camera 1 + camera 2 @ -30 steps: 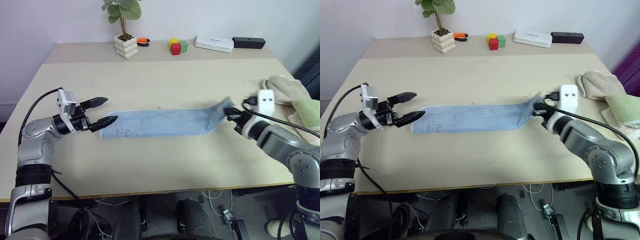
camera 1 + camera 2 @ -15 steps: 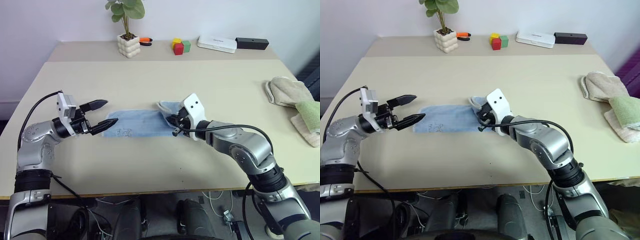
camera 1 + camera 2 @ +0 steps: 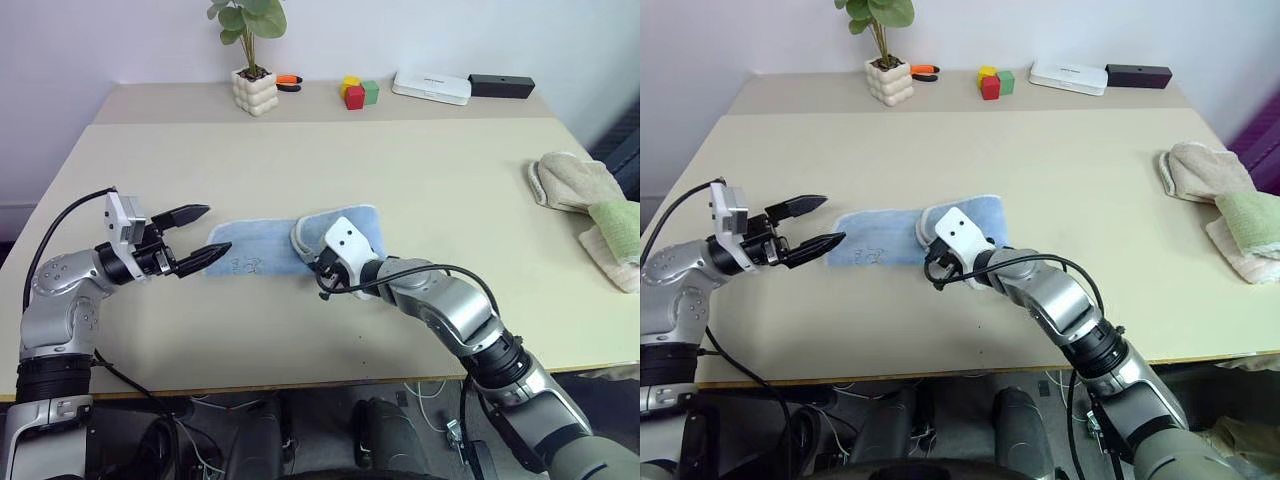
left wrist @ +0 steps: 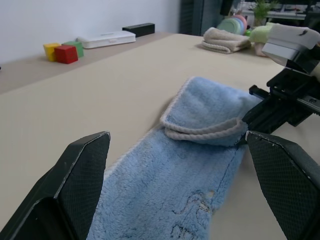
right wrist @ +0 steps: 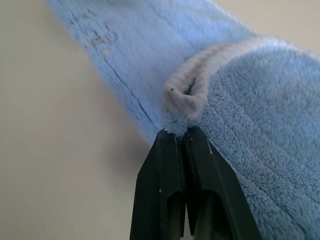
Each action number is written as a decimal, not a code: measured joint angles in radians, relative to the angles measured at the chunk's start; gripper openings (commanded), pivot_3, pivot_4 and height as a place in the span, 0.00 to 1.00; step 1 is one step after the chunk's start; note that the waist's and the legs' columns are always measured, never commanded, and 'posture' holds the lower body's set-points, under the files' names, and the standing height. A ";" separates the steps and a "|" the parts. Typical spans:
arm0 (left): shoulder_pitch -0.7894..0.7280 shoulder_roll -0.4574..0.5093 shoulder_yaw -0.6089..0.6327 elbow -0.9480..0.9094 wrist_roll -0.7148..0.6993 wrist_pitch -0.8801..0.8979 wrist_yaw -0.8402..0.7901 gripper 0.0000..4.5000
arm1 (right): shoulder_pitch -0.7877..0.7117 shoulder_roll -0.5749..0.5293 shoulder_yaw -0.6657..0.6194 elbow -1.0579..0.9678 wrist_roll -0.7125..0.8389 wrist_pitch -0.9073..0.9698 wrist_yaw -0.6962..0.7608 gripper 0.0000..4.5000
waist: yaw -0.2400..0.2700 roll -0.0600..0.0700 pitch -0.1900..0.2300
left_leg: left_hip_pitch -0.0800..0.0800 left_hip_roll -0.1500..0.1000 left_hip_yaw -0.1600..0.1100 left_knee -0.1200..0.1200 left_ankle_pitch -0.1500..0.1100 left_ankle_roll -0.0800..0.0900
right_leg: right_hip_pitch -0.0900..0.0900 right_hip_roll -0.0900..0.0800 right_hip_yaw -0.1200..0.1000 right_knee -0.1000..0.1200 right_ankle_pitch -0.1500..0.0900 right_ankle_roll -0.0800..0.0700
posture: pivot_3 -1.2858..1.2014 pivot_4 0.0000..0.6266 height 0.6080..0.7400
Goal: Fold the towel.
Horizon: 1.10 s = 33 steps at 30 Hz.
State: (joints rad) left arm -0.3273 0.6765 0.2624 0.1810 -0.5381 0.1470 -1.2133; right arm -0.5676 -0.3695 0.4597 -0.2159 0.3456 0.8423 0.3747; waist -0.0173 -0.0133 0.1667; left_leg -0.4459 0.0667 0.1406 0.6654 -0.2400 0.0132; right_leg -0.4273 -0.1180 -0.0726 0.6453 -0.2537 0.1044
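The light blue towel [image 3: 255, 258] lies on the table [image 3: 420, 170], its right end doubled back over the middle into a loose fold [image 3: 345, 224] with the whitish hem curled at the flap's free left edge. My right gripper [image 3: 312, 266] is shut on that hem, and its black fingertips [image 5: 174, 136] pinch the curled edge against the lower layer. My left gripper [image 3: 214, 230] hovers open just off the towel's left end, where the dark logo [image 3: 245, 264] shows. From the left wrist, the towel [image 4: 170, 185] stretches between my spread fingers [image 4: 82, 165] toward the right gripper [image 4: 280, 100].
A potted plant [image 3: 251, 90], an orange tool [image 3: 287, 80], coloured blocks [image 3: 356, 92], a white box [image 3: 430, 87] and a black box [image 3: 500, 85] line the far edge. A beige cloth [image 3: 572, 182] and a pale green cloth [image 3: 620, 225] lie at the right edge.
My right gripper has carried the towel's right end leftward across the table and laid it over the middle, so the long strip is now doubled. The left gripper has stayed open beside the left end.
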 measured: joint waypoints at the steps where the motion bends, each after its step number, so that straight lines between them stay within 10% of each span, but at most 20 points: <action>1: 0.000 0.000 0.000 0.000 0.000 0.000 0.000 1.00 | 0.000 0.018 -0.003 0.010 -0.008 0.000 -0.003 0.27 | 0.000 0.000 0.000 | 0.000 0.000 0.000 0.000 0.000 0.000 | 0.000 0.000 0.000 0.000 0.000 0.000 | 0.52 0.24 0.96; 7: -0.003 0.000 -0.001 0.002 0.000 -0.001 -0.003 1.00 | 0.002 0.035 -0.062 -0.007 -0.008 0.014 0.042 0.95 | 0.004 0.000 0.000 | 0.000 0.000 0.000 0.000 0.000 0.000 | 0.000 0.000 0.000 0.000 0.000 0.000 | 0.52 0.24 0.96; 16: -0.048 -0.001 -0.007 0.036 0.002 -0.008 -0.024 1.00 | -0.057 -0.041 -0.221 -0.044 0.051 -0.025 0.203 0.97 | 0.000 0.000 0.000 | 0.001 0.000 0.000 0.000 0.000 0.000 | 0.000 0.000 0.000 0.000 0.000 0.000 | 0.52 0.24 0.96; 19: -0.053 -0.003 -0.012 0.052 0.005 -0.011 -0.025 1.00 | -0.090 -0.018 -0.255 0.068 -0.013 -0.093 0.140 0.79 | -0.001 0.000 0.000 | 0.001 0.000 0.002 -0.001 0.000 -0.001 | 0.000 0.000 0.000 0.000 0.000 0.000 | 0.52 0.24 0.96; 26: -0.054 -0.007 -0.015 0.052 0.006 -0.011 -0.023 1.00 | -0.054 0.100 -0.244 0.340 -0.154 -0.321 0.034 0.00 | -0.006 0.000 0.000 | 0.001 0.000 0.004 -0.002 0.001 -0.002 | 0.000 0.001 0.000 0.000 0.000 0.000 | 0.52 0.24 0.96; 33: -0.048 -0.009 -0.017 0.049 0.006 -0.011 -0.015 1.00 | 0.015 0.161 -0.244 0.532 -0.250 -0.597 -0.015 0.00 | -0.004 -0.001 0.000 | 0.002 0.000 0.004 -0.001 0.004 -0.007 | 0.001 0.001 0.000 0.000 0.000 0.000 | 0.52 0.24 0.96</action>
State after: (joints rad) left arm -0.3756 0.6672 0.2455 0.2303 -0.5318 0.1358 -1.2282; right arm -0.5522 -0.2090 0.2157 0.3161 0.0960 0.2456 0.3600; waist -0.0211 -0.0139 0.1666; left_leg -0.4442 0.0668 0.1450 0.6640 -0.2359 0.0061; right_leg -0.4263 -0.1174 -0.0730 0.6454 -0.2536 0.1046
